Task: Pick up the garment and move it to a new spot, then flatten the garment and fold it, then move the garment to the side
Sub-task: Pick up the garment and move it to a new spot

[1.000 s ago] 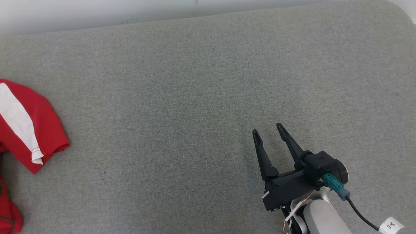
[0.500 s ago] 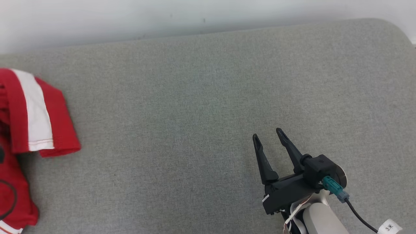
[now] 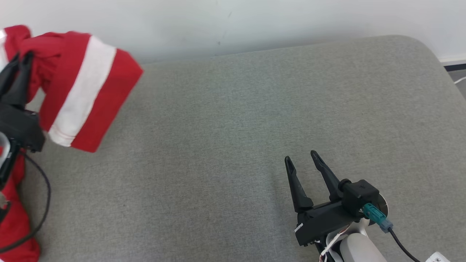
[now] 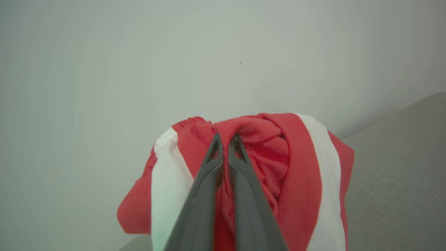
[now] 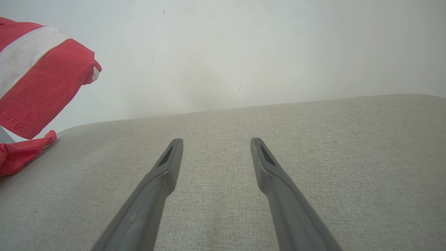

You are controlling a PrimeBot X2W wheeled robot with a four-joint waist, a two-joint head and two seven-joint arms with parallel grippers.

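At our far left, our left gripper (image 4: 227,138) was clenched on a bunched fold of the red and white garment (image 3: 87,91). The garment hung lifted above the left end of the grey cushion (image 3: 233,127), its lower part reaching down to the cushion's left edge. We judged the pinch small: the cloth could slide out if we swung it quickly, and the trailing part could snag on the black cable (image 3: 48,193) beside it. The middle of the cushion lay bare. At our right, our right gripper (image 3: 300,155) hovered with jaws spread, grasping nothing. Setting the bundle down crumpled would make flattening harder.
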